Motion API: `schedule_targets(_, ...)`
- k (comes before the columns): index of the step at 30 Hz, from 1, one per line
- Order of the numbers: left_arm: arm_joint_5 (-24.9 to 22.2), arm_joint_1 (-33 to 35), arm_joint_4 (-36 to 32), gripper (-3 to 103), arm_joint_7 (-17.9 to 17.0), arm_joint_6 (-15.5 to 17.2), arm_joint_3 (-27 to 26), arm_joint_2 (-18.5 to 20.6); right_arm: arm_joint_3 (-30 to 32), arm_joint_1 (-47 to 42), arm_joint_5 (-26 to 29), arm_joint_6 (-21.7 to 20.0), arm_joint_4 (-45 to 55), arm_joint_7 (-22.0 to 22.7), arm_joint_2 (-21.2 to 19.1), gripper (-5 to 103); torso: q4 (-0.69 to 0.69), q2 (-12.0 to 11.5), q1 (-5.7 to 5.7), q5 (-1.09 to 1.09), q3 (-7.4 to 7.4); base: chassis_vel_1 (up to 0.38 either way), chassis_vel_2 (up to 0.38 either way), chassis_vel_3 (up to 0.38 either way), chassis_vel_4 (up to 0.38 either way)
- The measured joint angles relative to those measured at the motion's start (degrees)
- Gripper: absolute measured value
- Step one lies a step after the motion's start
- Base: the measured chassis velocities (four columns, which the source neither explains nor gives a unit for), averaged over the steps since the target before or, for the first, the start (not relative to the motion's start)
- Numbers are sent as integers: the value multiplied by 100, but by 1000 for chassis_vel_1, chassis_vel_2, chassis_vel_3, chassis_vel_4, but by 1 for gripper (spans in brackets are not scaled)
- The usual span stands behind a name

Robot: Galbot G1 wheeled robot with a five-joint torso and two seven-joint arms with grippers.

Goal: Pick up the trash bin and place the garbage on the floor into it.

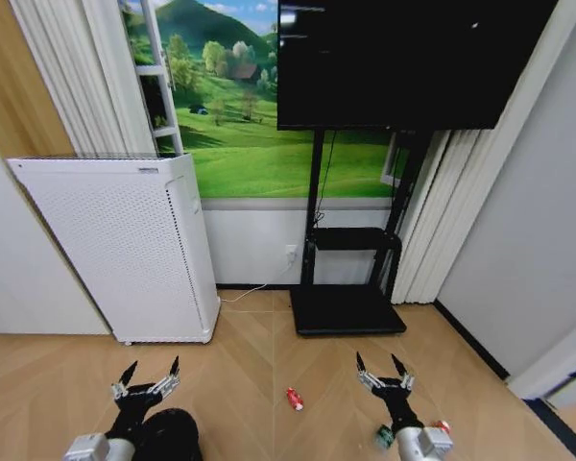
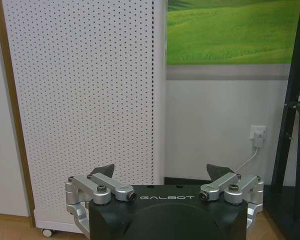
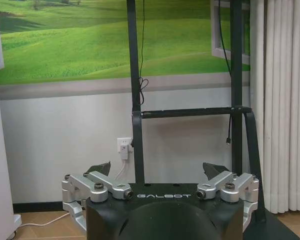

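Note:
The black trash bin (image 1: 176,431) stands on the floor (image 1: 259,351) at the lower left of the head view, partly behind my left arm. My left gripper (image 1: 149,376) hovers open just above and beyond it; the left wrist view shows that gripper (image 2: 162,172) with nothing between its spread fingers. A red crushed can (image 1: 294,399) lies on the parquet between the two arms. My right gripper (image 1: 384,370) is open and holds nothing, as the right wrist view (image 3: 157,169) also shows. A green-labelled bottle (image 1: 384,439) peeks out beside the right wrist. A red-and-white scrap (image 1: 444,425) lies just right of it.
A tall white perforated appliance (image 1: 125,245) stands at the back left, also close in front of the left wrist camera (image 2: 85,100). A black TV stand (image 1: 346,307) with a screen (image 1: 403,58) sits against the far wall. A grey wall (image 1: 528,250) closes the right side.

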Motion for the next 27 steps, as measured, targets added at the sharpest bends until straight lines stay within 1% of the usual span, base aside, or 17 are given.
schedule_targets(2,-42,-11,7,100,0,0,5,3,2,-28,-28,10,-3,0,33,100,-2,-51,-21,0,-30,0,0,0,0)
schedule_targets(5,-55,-14,9,100,0,0,8,3,4,-33,-31,12,-3,-1,39,100,-2,-65,-27,0,-39,0,0,0,0)
schedule_targets(7,-66,-29,28,100,0,-11,2,21,37,-40,-36,21,-7,-1,68,100,-2,-132,-53,-1,-79,0,0,0,0)
schedule_targets(10,2,-30,40,100,-1,-27,-34,39,67,-40,-36,23,-10,-1,78,100,-1,-156,-63,0,-94,0,0,0,0)
schedule_targets(18,9,-36,102,100,-2,-79,-47,66,127,-48,-39,34,-37,-7,120,100,-1,-227,-91,0,-137,0,0,0,0)
schedule_targets(20,17,-49,132,100,-2,-123,-46,74,138,-50,-43,35,-44,-9,136,100,-2,-267,-106,0,-161,0,0,0,0)
schedule_targets(22,55,-85,185,100,-1,-173,-33,112,189,-51,-60,36,-45,-11,187,100,-1,-383,-151,0,-233,0,0,0,0)
schedule_targets(23,55,-85,185,100,-1,-173,-33,112,189,-51,-60,36,-45,-11,187,100,-1,-383,-151,0,-233,0,0,0,0)
schedule_targets(24,69,-106,208,100,-1,-184,-33,141,239,-54,-67,55,-53,-14,229,100,-2,-453,-178,0,-276,0,0,0,0)
schedule_targets(27,66,-119,210,100,0,-185,-37,167,282,-60,-72,99,-67,-16,269,100,-2,-512,-201,0,-313,0,0,0,0)
